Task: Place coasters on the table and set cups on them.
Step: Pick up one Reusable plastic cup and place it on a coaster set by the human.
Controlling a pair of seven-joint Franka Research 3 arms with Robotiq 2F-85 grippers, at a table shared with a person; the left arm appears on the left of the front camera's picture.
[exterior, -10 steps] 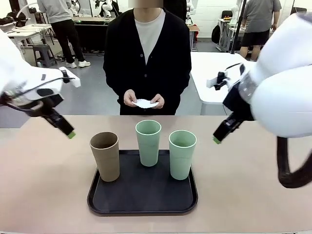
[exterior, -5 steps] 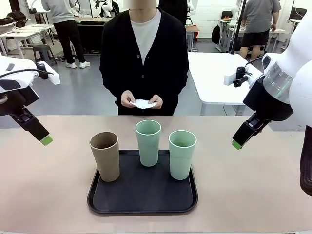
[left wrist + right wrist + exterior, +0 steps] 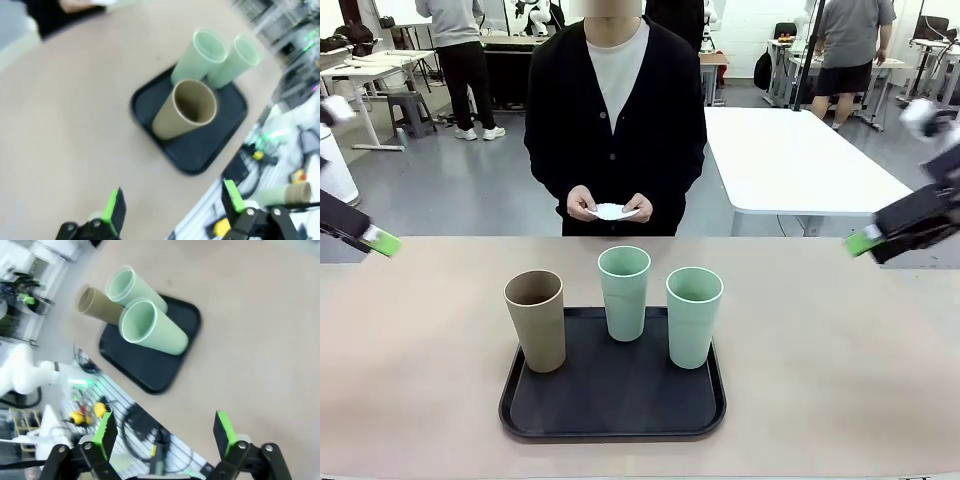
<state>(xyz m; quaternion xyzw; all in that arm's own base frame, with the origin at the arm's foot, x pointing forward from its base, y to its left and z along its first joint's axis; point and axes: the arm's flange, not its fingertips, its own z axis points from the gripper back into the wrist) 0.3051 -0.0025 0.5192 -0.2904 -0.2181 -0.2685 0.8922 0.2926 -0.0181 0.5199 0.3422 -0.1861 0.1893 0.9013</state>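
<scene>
Front view: all three cups stand on the black tray. The brown cup is on its left, the middle green cup at its back, and the right green cup on its right. The tabletop around the tray carries no coasters; the person's hands hold them behind the tray. My left gripper hangs well left of the tray, my right gripper well right.

Left wrist view: my left gripper is spread wide and empty, with the tray ahead.

Right wrist view: my right gripper is likewise wide and empty.

The cups stand close together, so I judge a wide finger reaching for one could tip its neighbour. A thin coaster could also slide under a cup.
</scene>
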